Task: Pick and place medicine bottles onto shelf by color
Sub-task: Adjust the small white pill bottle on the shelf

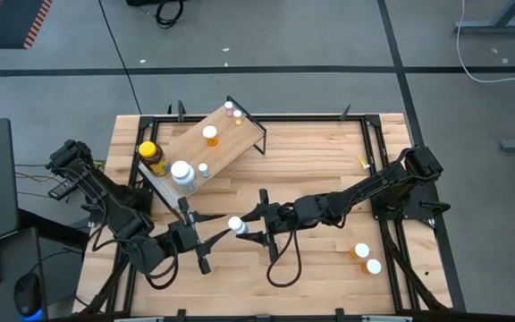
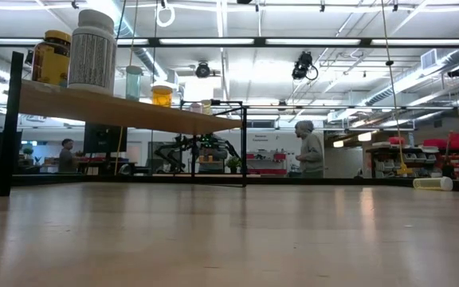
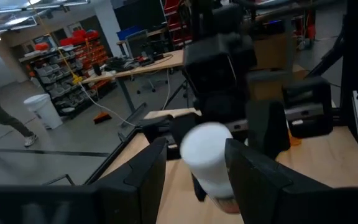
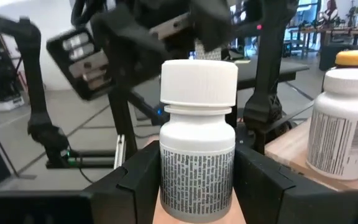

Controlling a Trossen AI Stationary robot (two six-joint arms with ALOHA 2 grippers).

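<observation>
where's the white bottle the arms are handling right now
In the high view the white bottle is at mid-table, between the left gripper and the right gripper, in front of the shelf.

The bottle (image 4: 197,140) between the dark fingers of the right pincer (image 1: 250,225) is white, with a white cap and a label of fine black print on white. On the pale plywood shelf (image 1: 199,148), carried by a thin black frame, stand an amber jar (image 1: 153,158) with a yellow lid, a large white bottle (image 1: 182,173) just beside it with the same black-printed label, and an orange vial (image 1: 210,135) with a white cap. The desk (image 1: 311,161) is light butcher-block wood in strips. Well apart from the shelf lie two more orange vials (image 1: 366,258) with white caps.
</observation>
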